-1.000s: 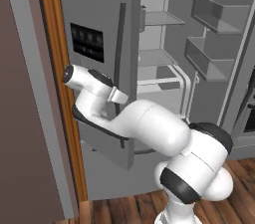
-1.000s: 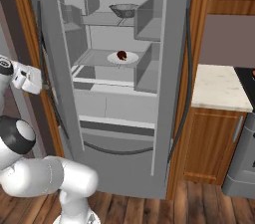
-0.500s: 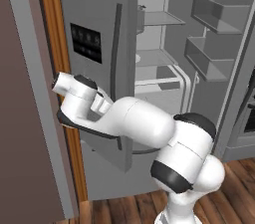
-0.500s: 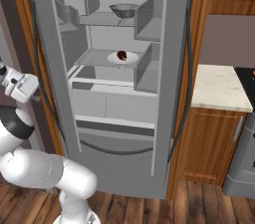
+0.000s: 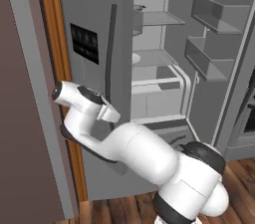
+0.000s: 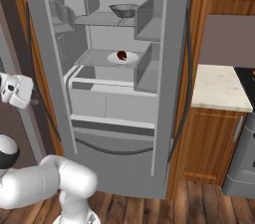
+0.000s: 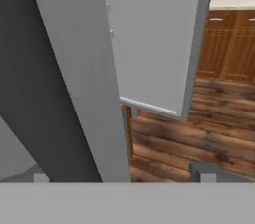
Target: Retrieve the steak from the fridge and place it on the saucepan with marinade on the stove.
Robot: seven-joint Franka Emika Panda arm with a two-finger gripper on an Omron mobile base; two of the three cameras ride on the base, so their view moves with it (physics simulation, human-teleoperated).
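Steak (image 6: 121,56) sits on a plate (image 6: 114,59) on the fridge (image 6: 107,93) shelf, upper centre; my gripper (image 6: 15,90) hangs far left, well apart; I can't tell its grip.

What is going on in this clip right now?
A white robot arm is working at the left door of a tall grey steel fridge, which stands open. A small dark red-brown steak sits on a white plate on a middle shelf, untouched. The gripper is beside the door's edge, holding nothing.
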